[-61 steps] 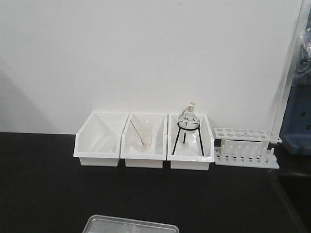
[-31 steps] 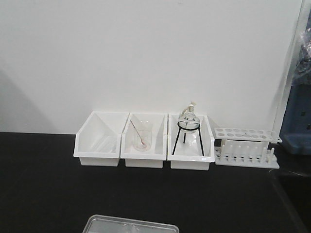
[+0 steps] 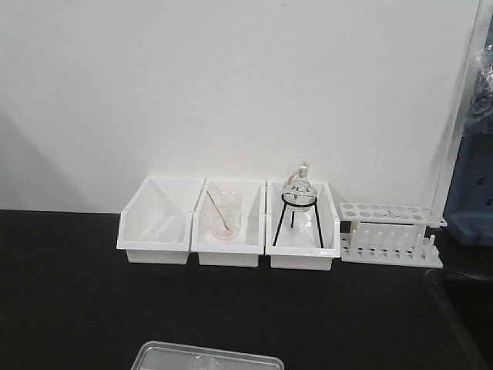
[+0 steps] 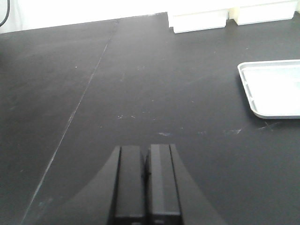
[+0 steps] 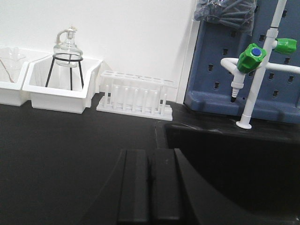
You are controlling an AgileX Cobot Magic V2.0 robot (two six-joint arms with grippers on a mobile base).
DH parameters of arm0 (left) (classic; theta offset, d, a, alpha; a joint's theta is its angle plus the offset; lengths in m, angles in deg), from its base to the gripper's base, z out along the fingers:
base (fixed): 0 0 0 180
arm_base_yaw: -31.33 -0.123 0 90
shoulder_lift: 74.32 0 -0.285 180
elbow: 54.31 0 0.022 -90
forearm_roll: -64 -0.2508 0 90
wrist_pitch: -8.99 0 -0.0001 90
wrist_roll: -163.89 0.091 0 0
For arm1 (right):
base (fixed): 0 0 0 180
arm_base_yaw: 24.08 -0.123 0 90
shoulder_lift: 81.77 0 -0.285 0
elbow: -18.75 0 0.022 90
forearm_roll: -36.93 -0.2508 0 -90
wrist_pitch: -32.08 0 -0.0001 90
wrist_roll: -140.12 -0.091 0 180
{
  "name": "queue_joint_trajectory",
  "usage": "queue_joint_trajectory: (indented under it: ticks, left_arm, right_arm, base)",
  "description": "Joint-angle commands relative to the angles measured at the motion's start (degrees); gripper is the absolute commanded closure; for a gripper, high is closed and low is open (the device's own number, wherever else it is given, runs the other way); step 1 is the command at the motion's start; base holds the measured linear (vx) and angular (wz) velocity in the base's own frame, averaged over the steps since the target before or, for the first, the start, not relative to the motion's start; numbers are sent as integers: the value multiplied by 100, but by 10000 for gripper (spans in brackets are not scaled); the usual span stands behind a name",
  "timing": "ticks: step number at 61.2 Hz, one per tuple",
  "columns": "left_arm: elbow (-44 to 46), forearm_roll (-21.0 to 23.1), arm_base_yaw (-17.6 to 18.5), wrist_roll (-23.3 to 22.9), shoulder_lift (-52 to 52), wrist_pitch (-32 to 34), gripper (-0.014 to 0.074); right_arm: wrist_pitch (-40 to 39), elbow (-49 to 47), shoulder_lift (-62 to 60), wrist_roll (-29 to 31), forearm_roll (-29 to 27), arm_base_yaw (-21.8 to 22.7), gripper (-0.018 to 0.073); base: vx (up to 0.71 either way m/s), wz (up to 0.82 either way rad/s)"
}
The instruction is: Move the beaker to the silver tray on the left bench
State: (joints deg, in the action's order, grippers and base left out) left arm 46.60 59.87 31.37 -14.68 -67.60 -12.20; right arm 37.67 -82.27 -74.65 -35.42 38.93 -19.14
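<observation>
The silver tray (image 3: 158, 353) lies at the near edge of the left bench (image 3: 69, 293), only its far rim showing in the front view. In the left wrist view a corner of the silver tray (image 4: 247, 89) sits to the right and what shows of it holds nothing. The beaker is in the middle bin. My left gripper (image 4: 146, 149) hangs shut over bare black worktop (image 4: 140, 70), left of the tray. My right gripper (image 5: 149, 152) is shut too, empty, over the worktop (image 5: 56, 140) beside the sink.
Three white bins (image 3: 158, 227) line the wall. The middle one holds a clear beaker with a rod (image 3: 223, 216), the right one a round flask on a black tripod (image 3: 298, 189). A white test tube rack (image 3: 391, 231) stands right. A black sink (image 5: 225, 154) and green-knobbed tap (image 5: 251, 56) lie at the right.
</observation>
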Motion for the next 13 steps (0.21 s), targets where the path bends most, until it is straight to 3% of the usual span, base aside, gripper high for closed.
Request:
queue_joint_trajectory:
  ticks: [1,13]
  left_arm:
    - [-110,6,14,-3,-46,432,595]
    - [-110,6,14,-3,-46,432,595]
  right_arm:
    - [-447,31,-41,40,-7,28,573]
    - [-447,31,-41,40,-7,28,573]
  base:
    - [0,0]
    - [0,0]
